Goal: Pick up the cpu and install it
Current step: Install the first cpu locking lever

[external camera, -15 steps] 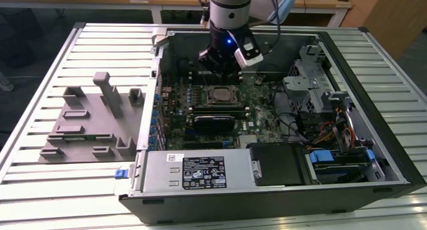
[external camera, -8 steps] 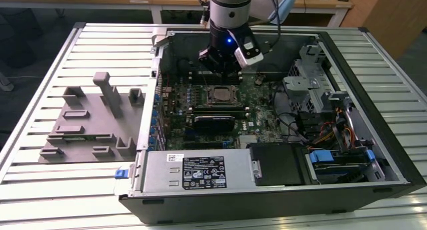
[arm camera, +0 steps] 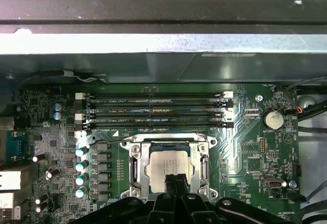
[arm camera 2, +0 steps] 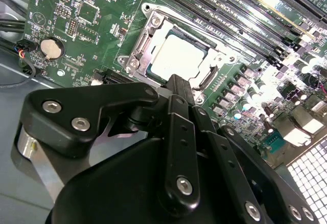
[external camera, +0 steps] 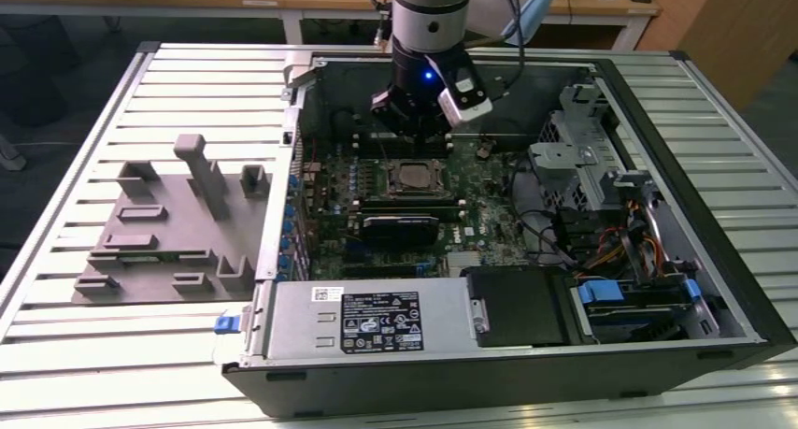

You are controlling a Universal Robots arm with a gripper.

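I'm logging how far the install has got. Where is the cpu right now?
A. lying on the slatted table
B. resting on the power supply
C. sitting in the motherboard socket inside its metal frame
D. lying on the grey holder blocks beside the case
C: in both wrist views the cpu lies flat in the motherboard socket, ringed by the metal frame, with the end effector closed just above its edge.

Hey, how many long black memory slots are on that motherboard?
8: 4 side by side between the cpu socket and the case wall, and 4 more on the other side of the socket. None looks hidden.
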